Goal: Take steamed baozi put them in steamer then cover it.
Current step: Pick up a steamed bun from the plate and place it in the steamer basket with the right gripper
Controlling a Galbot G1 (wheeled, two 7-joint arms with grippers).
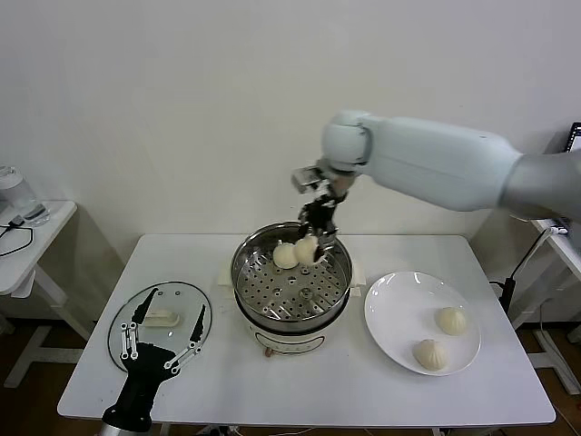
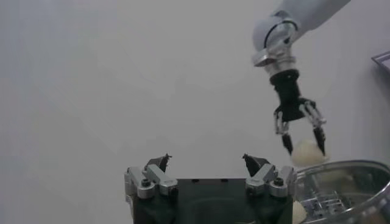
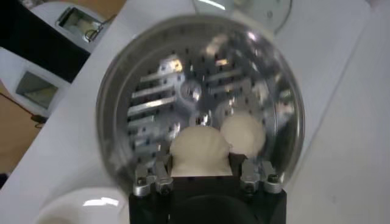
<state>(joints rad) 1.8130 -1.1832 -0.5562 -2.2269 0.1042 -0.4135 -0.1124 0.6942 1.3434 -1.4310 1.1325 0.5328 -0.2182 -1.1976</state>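
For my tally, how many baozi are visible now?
4: two on the plate at and, one in the steamer at, one in the right gripper at.

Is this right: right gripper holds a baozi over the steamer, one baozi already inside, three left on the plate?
Not quite: two baozi remain on the white plate, not three, as the head view shows. The rest holds: the right gripper holds a baozi over the steamer, with one baozi already inside.

Even, bright overhead light washing head view; soft shadows lying under table (image 1: 300,381). Glare flaring on steamer (image 3: 201,103) tray in right wrist view. Left wrist view looking hazy, dim, wall blank grey.
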